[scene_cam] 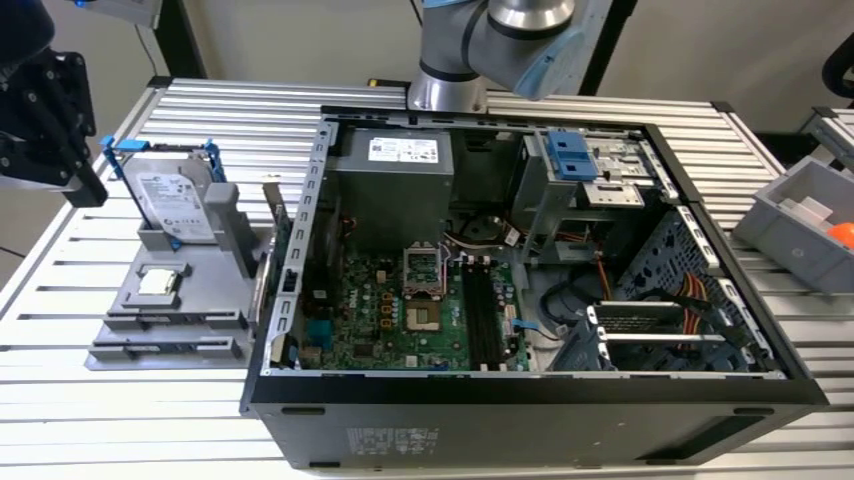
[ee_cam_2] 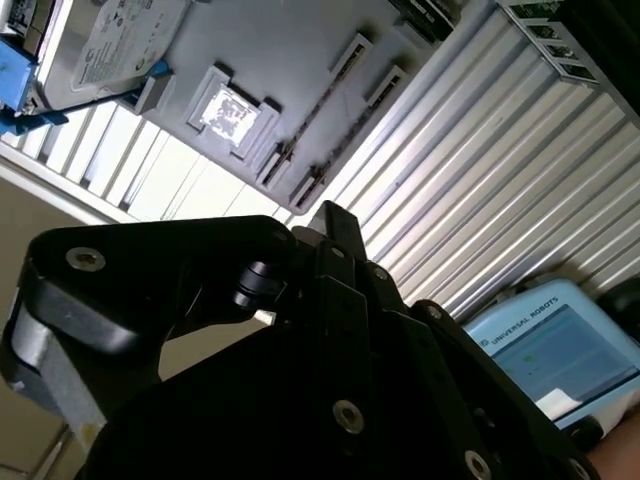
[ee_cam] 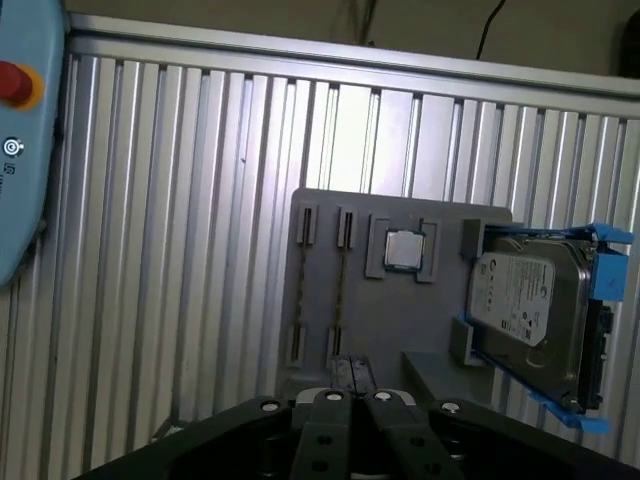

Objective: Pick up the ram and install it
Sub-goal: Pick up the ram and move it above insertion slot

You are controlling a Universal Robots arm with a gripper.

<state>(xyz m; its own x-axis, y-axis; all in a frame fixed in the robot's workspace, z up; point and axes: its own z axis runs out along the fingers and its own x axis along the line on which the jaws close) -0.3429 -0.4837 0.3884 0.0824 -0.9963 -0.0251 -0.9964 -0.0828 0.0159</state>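
In both wrist views the ram [ee_cam: 343, 290] [ee_cam_2: 312, 108] shows as two thin dark strips, edge-on. One stands between the end brackets of each long slot of the grey holder [ee_cam: 330, 205]. My black gripper [scene_cam: 80, 185] [ee_cam: 350, 372] [ee_cam_2: 330, 220] hangs high over the table at the exterior view's left, well above and apart from the holder. Its fingers meet with nothing between them. The open computer case [scene_cam: 534, 385] lies to the holder's right, with the black memory slots [scene_cam: 483, 315] on its green motherboard [scene_cam: 387, 310].
On the holder also sit a silver hard drive [scene_cam: 174, 200] [ee_cam: 525, 300] in a blue bracket and a small square chip [scene_cam: 158, 282] [ee_cam: 403, 250]. A grey bin [scene_cam: 807, 225] stands at the exterior view's right. A pale blue pendant [ee_cam: 25, 150] lies on the slatted metal table [scene_cam: 160, 430].
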